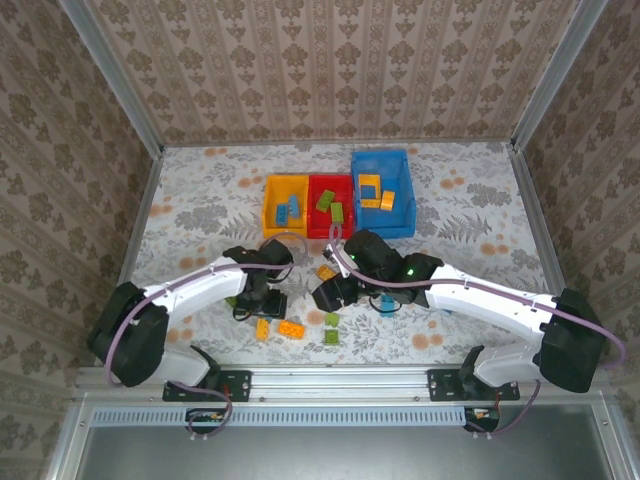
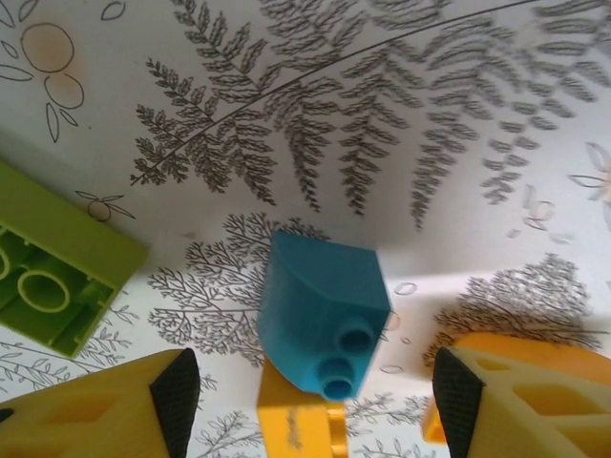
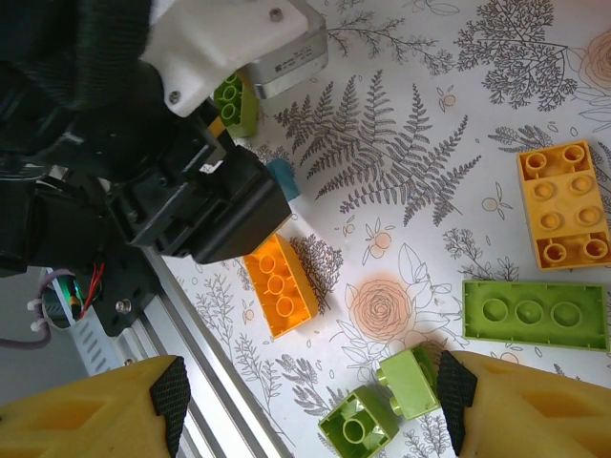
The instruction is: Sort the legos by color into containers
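Ahead of the left gripper (image 2: 313, 374), in line with the gap between its fingers, a blue brick (image 2: 320, 320) lies tipped on its side on the table (image 2: 382, 114), studs pointing back toward the wrist. The jaws stand apart and hold nothing. The pads (image 2: 178, 393) are short of the brick's flanks.

1. The brick's upper face slopes. If the pads close on that slope rather than on flat sides, the brick is likely to squirt out or roll.

2. An orange brick (image 2: 298, 427) sits close against the blue one's near end; contact cannot be confirmed. A descent here could trap both, sending orange in with blue. A second orange brick (image 2: 520, 355) lies just beside the right-hand finger and may be struck on the way down. An upturned green brick (image 2: 48, 272) lies apart to the left and poses little risk.

3. The right gripper (image 3: 310, 374), also apart and empty, hovers over two small green bricks (image 3: 409, 382) lying close together. One closure could take both or flick one away.

4. The left wrist (image 3: 191, 205) is near the right gripper. A lift toward the yellow bin (image 1: 267, 210), where blue bricks lie, risks the arms colliding.
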{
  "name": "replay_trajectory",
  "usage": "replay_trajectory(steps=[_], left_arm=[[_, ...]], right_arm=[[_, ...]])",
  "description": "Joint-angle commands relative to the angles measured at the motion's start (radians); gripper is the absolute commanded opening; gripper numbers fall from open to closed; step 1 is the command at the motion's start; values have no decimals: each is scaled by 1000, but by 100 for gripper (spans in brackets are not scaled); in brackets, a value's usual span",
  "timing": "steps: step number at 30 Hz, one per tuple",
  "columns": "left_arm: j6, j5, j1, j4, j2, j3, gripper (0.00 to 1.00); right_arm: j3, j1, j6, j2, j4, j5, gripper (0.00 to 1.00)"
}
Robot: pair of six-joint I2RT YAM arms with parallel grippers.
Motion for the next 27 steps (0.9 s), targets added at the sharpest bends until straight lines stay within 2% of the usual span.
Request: replay_trajectory(steps=[1,5,9,17,20,23,27], left_arm=[[51,12,15,28,42,13,64],[49,36,18,58,89,15,56],[38,43,18,79,112,7,52],[55,30,18,114,173,39,37],[52,13,20,116,173,45,34],[59,-13,19,90,153,98,34],[90,-55,35,5,132,256,33]], right_arm=[[14,4,8,-10,33,-16,73],[8,5,11,-15,32,-10,73],[6,4,11,-17,32,-3,73],[11,2,6,-12,29,-1,73],[13,2,6,-15,25,4,73],[13,-10,6,-28,23,18,72],[22,-55,18,-65,31,73,72]])
